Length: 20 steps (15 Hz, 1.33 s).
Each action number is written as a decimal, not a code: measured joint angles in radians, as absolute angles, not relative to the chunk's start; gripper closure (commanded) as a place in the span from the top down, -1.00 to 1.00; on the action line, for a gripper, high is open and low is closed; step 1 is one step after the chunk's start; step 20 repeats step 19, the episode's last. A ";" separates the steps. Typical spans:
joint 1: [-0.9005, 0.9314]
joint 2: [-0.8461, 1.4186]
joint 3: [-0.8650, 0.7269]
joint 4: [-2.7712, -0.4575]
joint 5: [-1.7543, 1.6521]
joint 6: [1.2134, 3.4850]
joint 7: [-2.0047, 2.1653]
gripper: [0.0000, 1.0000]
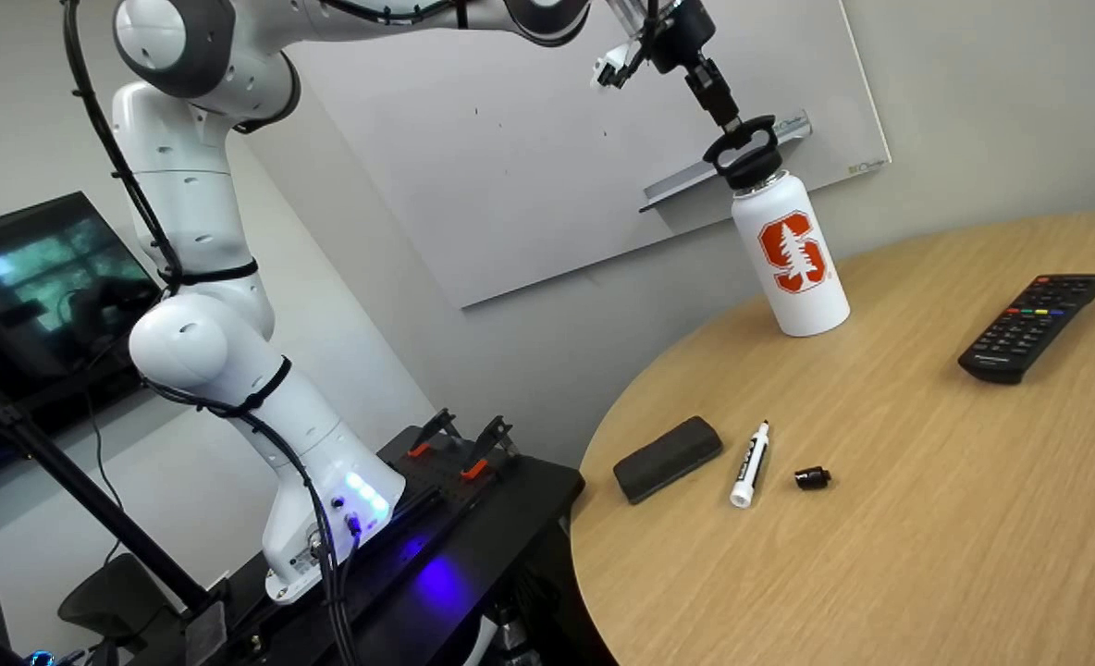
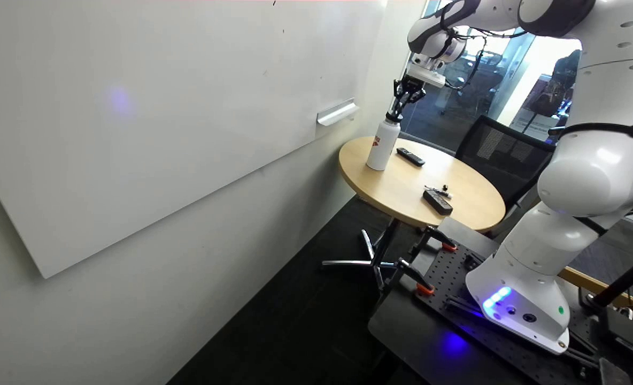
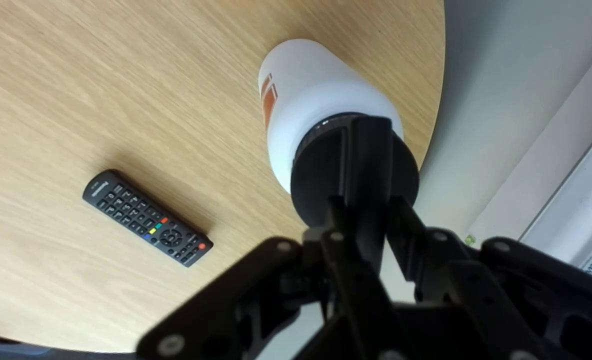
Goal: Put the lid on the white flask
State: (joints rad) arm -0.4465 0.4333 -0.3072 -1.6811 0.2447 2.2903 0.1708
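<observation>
Round wood-top table [image 1: 927, 546]: beneath white flask [image 2: 383, 147].
White flask: upright, red S-and-tree logo [image 1: 795, 252] on wall; likely rigid, smooth, apt to slide or tip under side load; fill weight cannot be told.
Robotiq gripper [image 3: 368, 207]: above flask; fingers [image 3: 405, 230] opening around loop handle [image 3: 371, 155] of black lid [image 1: 753, 169], letting it go.
Black lid: at flask mouth, silver neck [image 1: 758, 186] showing below; full seating cannot be confirmed. Likely light, stiff, low breakage risk.
Hold point: loop handle, midspan.

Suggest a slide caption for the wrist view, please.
The gripper releases the lid at the top of the white flask, remote control nearby.
</observation>
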 measured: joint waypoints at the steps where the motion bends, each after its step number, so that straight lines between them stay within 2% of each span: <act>1: -0.447 0.433 -0.307 -1.681 0.245 2.290 0.166 0.33; 4: -0.447 0.433 -0.306 -1.681 0.245 2.290 0.163 0.80; 6: -0.449 0.433 -0.307 -1.681 0.245 2.290 0.162 1.00; 11: -0.453 0.379 -0.318 -1.686 0.242 2.278 0.156 1.00; 20: -0.458 0.098 -0.339 -1.813 0.227 2.143 0.018 1.00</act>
